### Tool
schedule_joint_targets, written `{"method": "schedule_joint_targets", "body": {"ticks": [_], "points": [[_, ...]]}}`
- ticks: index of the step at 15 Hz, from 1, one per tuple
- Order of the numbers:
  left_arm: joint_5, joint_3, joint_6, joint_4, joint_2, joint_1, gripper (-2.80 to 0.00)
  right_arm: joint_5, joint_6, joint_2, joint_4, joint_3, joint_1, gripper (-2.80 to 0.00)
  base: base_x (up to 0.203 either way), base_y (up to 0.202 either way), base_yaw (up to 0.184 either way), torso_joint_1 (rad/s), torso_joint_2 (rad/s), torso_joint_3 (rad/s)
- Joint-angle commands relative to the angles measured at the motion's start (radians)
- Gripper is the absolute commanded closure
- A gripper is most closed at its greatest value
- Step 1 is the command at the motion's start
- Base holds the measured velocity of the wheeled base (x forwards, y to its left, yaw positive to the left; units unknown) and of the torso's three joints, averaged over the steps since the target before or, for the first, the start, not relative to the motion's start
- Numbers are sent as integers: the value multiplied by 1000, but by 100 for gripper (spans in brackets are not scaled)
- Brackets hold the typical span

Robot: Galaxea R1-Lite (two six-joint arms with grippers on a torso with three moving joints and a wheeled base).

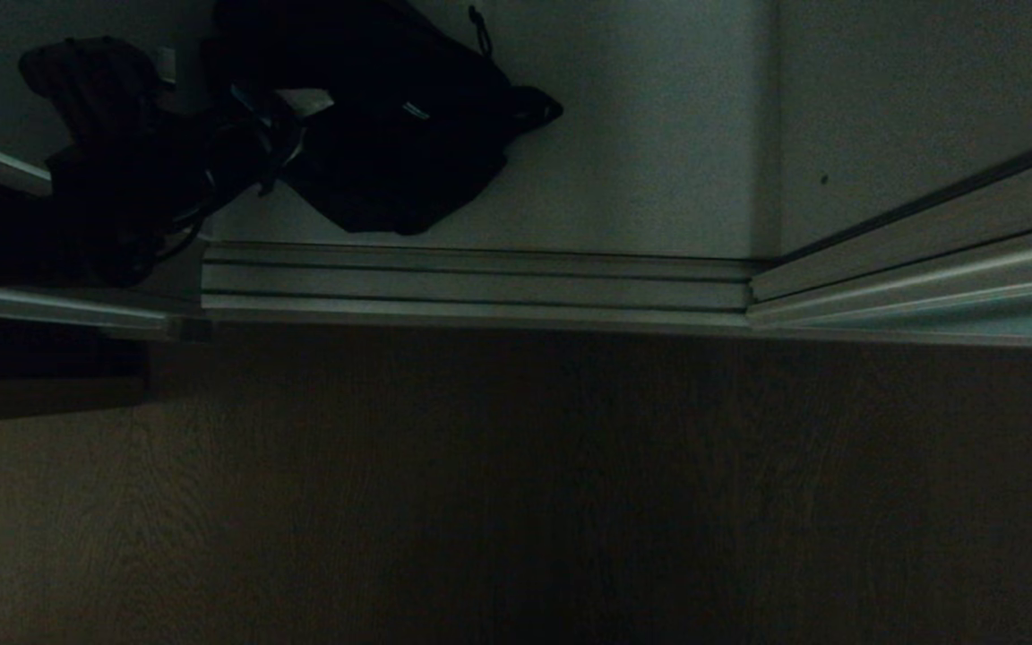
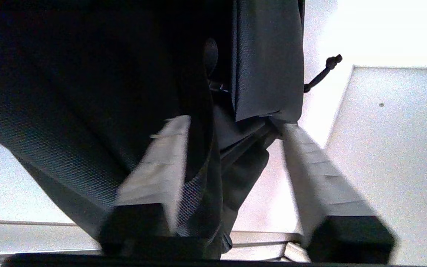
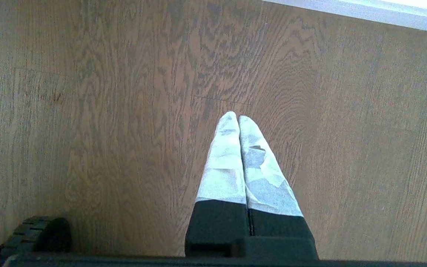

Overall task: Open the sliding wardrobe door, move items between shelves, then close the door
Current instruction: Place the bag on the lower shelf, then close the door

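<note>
Black shoulder bag | laid on the wardrobe's white bottom shelf, just inside the door track | left claw spread, bag fabric seen between its fingers, grip released | right claw pressed together, parked above the wood floor

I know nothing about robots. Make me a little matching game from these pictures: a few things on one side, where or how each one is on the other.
Things:
1. bag
2. left gripper
3. right gripper
4. floor

States:
a. fingers pressed together
b. brown wood grain
c. black, lying on the white shelf
d. fingers apart, bag fabric between them

Pairs: 1-c, 2-d, 3-a, 4-b
</note>
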Motion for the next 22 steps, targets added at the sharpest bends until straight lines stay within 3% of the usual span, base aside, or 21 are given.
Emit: {"method": "schedule_joint_targets", "body": {"ticks": [1, 5, 9, 13, 14, 19, 22], "points": [[2, 4, -4, -19, -6, 1, -280, 0, -1, -2, 0, 0, 1, 0, 0, 0, 0, 0, 0, 0], [-19, 56, -71, -11, -87, 1, -280, 0, -1, -3, 0, 0, 1, 0, 0, 0, 0, 0, 0, 0], [-203, 156, -99, 40, -163, -8, -280, 0, -1, -3, 0, 0, 1, 0, 0, 0, 0, 0, 0, 0], [-209, 177, -97, 137, -169, -33, -280, 0, -1, -2, 0, 0, 1, 0, 0, 0, 0, 0, 0, 0], [-212, 178, -98, 147, -177, -33, 0, 0, -1, -2, 0, 0, 0, 0, 0, 0, 0, 0, 0, 0], [-279, 338, -96, 260, -257, -51, 0, 0, -1, -2, 0, 0, 0, 0, 0, 0, 0, 0, 0, 0], [-298, 492, -48, 275, -385, -70, 0, 0, -1, -2, 0, 0, 1, 0, 0, 0, 0, 0, 0, 0]]}}
